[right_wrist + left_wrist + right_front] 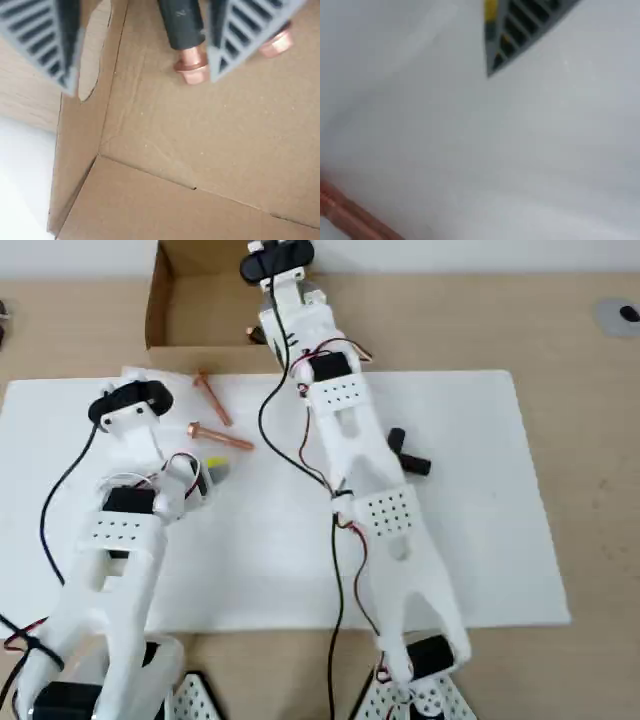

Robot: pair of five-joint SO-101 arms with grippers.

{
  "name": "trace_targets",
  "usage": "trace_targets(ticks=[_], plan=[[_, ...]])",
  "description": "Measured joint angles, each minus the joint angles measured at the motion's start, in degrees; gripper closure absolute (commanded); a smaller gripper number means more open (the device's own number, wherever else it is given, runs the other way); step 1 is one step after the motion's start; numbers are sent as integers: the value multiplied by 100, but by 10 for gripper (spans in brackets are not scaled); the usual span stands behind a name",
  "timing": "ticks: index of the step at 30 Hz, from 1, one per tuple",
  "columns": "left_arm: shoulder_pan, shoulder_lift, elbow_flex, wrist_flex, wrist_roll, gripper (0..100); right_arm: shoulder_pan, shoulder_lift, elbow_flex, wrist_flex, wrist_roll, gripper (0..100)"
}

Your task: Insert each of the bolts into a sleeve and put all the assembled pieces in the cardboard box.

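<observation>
Two copper bolts lie on the white sheet (480, 500): one bolt (212, 398) near the cardboard box (155, 310), the other bolt (220, 437) just beyond my left gripper (208, 472). That gripper is open and empty, low over the sheet; its ridged fingertip (520, 30) and a bolt (345, 215) show close up. My right gripper (268, 332) hangs open inside the box (200, 150), its fingers either side of a black sleeve with a bolt in it (185, 35), apart from it. A second bolt head (277, 42) lies beside it. Two loose black sleeves (410, 455) rest by the right arm.
The box stands at the far edge of the white sheet, open side up, with its near wall (200, 358) next to the bolts. Cables trail along both arms. Bare sheet stretches between the arms and to the right of the sleeves.
</observation>
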Motion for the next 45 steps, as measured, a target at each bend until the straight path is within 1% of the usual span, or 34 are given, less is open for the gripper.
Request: trace_targets(ticks=[3,7,10,14,21,25,28,31,34,37,42,45], plan=[[0,0,0,0,0,727,0,0,-264,70,0,771],[0,18,-255,0,97,727,0,0,-1125,738,-18,772],[0,114,-519,114,167,728,0,-18,-1793,1653,-35,772],[-114,624,-1055,440,448,728,26,-264,-1916,3007,-35,772],[-484,2321,-2286,501,1389,729,334,-1222,-1934,5345,-35,773],[-484,3209,-2892,501,1635,729,651,-1626,-1934,6760,-35,773],[-484,3596,-3226,571,1811,729,1002,-1855,-1934,6980,0,773],[-484,3807,-3393,686,1837,729,1204,-2224,-1890,7042,299,773],[-484,3903,-3420,695,1846,729,1257,-2752,-1266,7042,607,773],[-484,3912,-3420,695,1846,729,1257,-3358,-18,7042,818,772],[-484,3912,-3420,695,1837,729,1090,-4835,2989,7042,1222,771],[-484,3912,-3420,695,1837,729,941,-5881,4774,6954,1125,771]])
